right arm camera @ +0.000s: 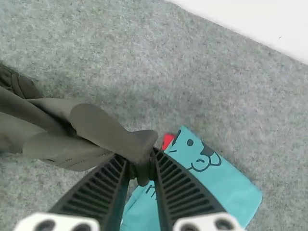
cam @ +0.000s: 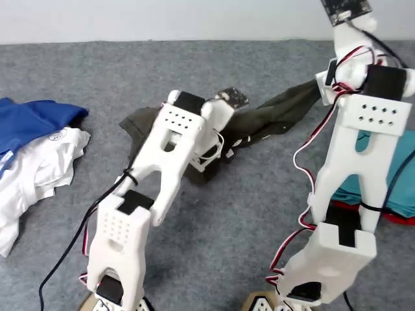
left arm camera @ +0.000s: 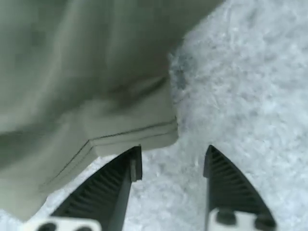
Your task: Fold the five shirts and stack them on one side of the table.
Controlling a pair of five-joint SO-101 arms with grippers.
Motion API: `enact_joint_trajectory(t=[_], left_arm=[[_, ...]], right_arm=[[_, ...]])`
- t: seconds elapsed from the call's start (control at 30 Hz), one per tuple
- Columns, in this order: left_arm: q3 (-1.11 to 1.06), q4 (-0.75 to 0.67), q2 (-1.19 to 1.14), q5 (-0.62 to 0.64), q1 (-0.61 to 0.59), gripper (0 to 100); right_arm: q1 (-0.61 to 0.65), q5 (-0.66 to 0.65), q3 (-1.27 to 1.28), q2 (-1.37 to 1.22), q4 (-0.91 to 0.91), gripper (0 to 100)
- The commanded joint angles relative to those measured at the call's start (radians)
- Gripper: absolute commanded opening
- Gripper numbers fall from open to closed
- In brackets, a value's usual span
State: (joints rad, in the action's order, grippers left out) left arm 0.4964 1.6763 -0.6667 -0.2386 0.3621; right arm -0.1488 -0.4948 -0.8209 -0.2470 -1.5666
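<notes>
A grey felt table [cam: 233,227] runs up to a white wall [cam: 162,19]. At the centre of the high view the olive shirt [cam: 272,120] lies crumpled, one part pulled up towards the upper right. There the right gripper [right arm camera: 142,166] is clamped narrow on a bunched fold. The left gripper [left arm camera: 171,159] stands wide over bare felt, the shirt's hem beside one finger. A blue shirt [cam: 32,120] and a white shirt [cam: 39,168] lie at the left edge. A teal shirt [cam: 405,168] overlaps a red shirt [cam: 399,219] at the right edge.

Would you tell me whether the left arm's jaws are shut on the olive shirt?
No, the left jaws stand open beside the hem of the olive shirt, with only grey table between them.
</notes>
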Motion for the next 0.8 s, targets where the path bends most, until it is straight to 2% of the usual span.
enact_joint_trajectory(t=[0.0,0.27,0.53,0.77], left_arm=[[0.012,-0.046,-0.049,0.006,0.0,22],[0.11,-0.063,-0.181,0.009,-0.034,21],[0.194,-0.058,-0.23,0.003,-0.038,14],[0.216,-0.023,-0.199,-0.025,-0.04,4]], right_arm=[[-0.012,-0.008,-0.006,0.007,0.018,0.9],[-0.013,-0.008,-0.006,0.007,0.013,0.9],[-0.01,-0.009,-0.006,0.007,0.013,0.9],[-0.012,-0.009,-0.006,0.015,0.012,0.9]])
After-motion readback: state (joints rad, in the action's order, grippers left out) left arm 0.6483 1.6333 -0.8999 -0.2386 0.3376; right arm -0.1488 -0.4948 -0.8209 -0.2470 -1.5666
